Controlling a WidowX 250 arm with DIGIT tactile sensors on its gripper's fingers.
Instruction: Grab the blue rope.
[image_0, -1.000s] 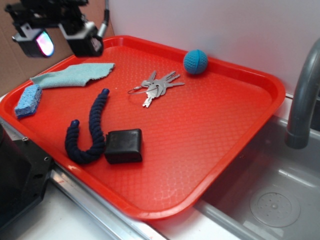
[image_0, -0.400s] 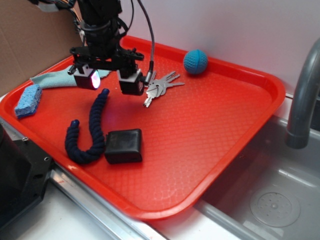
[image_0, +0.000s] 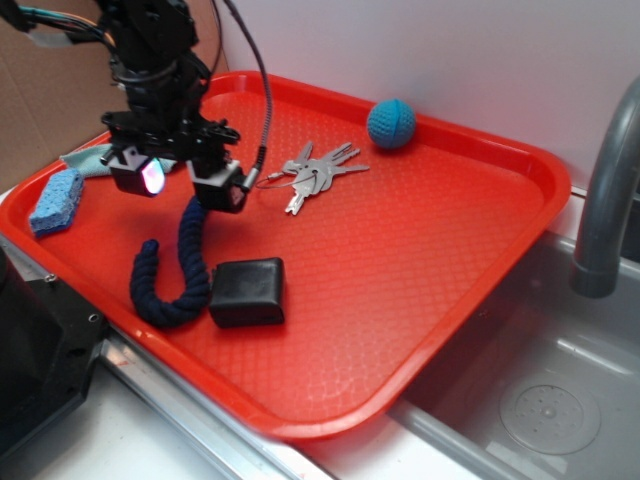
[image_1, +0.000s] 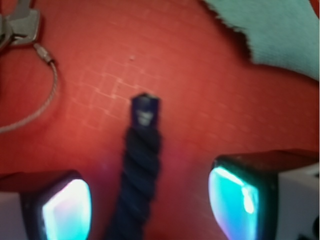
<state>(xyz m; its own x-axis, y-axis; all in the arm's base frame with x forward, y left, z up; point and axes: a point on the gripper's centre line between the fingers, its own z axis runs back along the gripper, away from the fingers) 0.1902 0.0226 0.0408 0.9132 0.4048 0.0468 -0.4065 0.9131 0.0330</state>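
The pincer (image_1: 150, 200) hangs open, straddling the blue rope (image_1: 137, 180). Its near strand runs six to twelve between the pads, knobbed end at twelve.

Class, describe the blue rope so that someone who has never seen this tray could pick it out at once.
On the red tray, look to the near left part, beside the black block. The blue rope is a thick, dark navy twisted cord bent in a U, unlike the round light blue ball.
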